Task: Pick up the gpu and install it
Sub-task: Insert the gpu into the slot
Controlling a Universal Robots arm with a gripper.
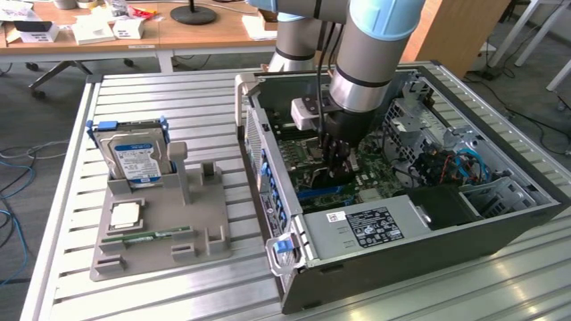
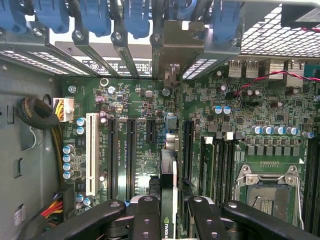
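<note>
**Graphics card held edge-down over the motherboard, inside the open case**

A ribbed aluminium worktop [image 1: 160, 93] carries everything. Towards the exterior view's right, a large black computer case [image 1: 428, 251] lies on its side with the panel off, so the boards face up and can be reached from above. The grey-and-blue robot arm [image 1: 375, 47] drops almost straight down into that opening, which suits a card that has to go in vertically.

At the bottom of the case sits the green motherboard [image 2: 240, 100], its long black expansion slots running side by side. On the exterior view's left, a grey plastic fixture tray [image 1: 152, 221] stands well apart from the case. It props up a silver hard drive with a blue-white label [image 1: 138, 157], a narrow green RAM stick [image 1: 147, 236] and a small square processor chip [image 1: 125, 214], each in its own holder, ready to be taken.

The gpu [image 2: 167, 165], a thin black card seen edge-on, hangs between two of the slots. It points towards the row of blue latches [image 2: 95, 15] at the rear wall, where its bracket belongs. The black gripper [image 1: 337, 160] [image 2: 172, 202] is clamped on it, one finger pressed on each flat face, which keeps the card upright. I cannot tell whether its lower edge has entered a slot.
</note>
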